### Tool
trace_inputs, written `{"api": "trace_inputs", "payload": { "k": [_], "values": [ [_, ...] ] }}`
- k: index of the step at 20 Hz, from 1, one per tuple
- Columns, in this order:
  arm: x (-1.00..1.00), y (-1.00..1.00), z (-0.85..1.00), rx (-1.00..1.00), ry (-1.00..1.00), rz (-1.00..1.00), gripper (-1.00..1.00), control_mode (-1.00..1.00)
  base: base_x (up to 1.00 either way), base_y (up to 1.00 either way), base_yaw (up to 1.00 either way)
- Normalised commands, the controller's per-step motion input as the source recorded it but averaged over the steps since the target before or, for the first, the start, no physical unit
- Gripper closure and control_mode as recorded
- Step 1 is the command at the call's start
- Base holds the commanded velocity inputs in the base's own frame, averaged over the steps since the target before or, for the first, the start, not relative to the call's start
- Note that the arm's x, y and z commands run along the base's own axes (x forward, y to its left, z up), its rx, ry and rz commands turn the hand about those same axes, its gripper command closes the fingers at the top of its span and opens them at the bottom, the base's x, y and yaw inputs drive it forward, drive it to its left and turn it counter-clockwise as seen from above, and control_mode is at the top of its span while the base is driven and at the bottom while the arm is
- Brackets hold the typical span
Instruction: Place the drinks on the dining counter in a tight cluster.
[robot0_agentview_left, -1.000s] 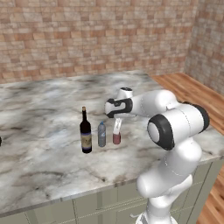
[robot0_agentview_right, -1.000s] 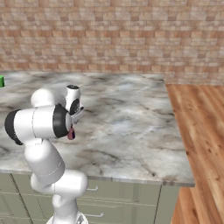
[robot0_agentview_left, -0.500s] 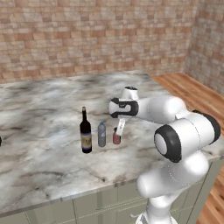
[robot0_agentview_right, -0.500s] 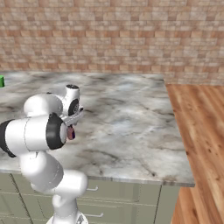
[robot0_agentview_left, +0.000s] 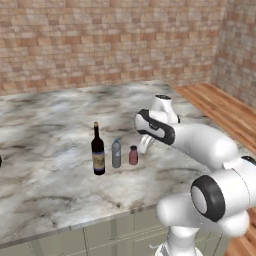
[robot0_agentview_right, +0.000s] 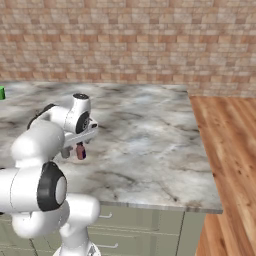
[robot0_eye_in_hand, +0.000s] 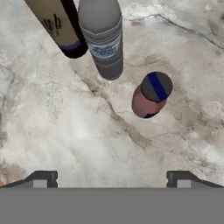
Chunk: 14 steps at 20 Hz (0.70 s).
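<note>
Left base view – change: the claw (robot0_agentview_left: 145, 145) has lifted up and away from the small red bottle (robot0_agentview_left: 133, 155) – half a second ago it hung close over it, now it sits off to that bottle's right, clear of it. The arm's elbow has also swung lower and nearer the camera.
Left base view – bottles: the tall dark glass wine bottle with a label (robot0_agentview_left: 98, 151), the shorter clear grey water bottle (robot0_agentview_left: 116, 153) and the red bottle stand upright in a short row on the grey-white marble tabletop (robot0_agentview_left: 50, 125); water bottle just beside the red one, wine bottle just beyond it.
Right base view – change: the hand is raised above the red bottle (robot0_agentview_right: 80, 151), which stands free on the tabletop (robot0_agentview_right: 150, 140).
Hand view – claw: fingertips spread far apart at the bottom edge, nothing between them.
Hand view – bottles: red bottle (robot0_eye_in_hand: 150, 95) with dark blue-striped cap, water bottle (robot0_eye_in_hand: 103, 35) near it, wine bottle (robot0_eye_in_hand: 61, 24) just beside that.
Meaning: released – the cluster looks finished, though small gaps remain.
</note>
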Motion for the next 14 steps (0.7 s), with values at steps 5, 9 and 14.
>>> {"api": "trace_inputs", "payload": {
  "k": [5, 9, 14],
  "values": [
    [-0.53, -0.41, 0.58, 0.05, 0.00, -0.37, -1.00, -1.00, 0.00, 0.00, 0.00],
    [-0.76, -0.38, 0.62, 0.05, 0.00, -0.33, -1.00, -1.00, 0.00, 0.00, 0.00],
    [-0.98, -0.33, 0.59, 0.04, 0.00, -0.29, -1.00, -1.00, 0.00, 0.00, 0.00]
  ]
}}
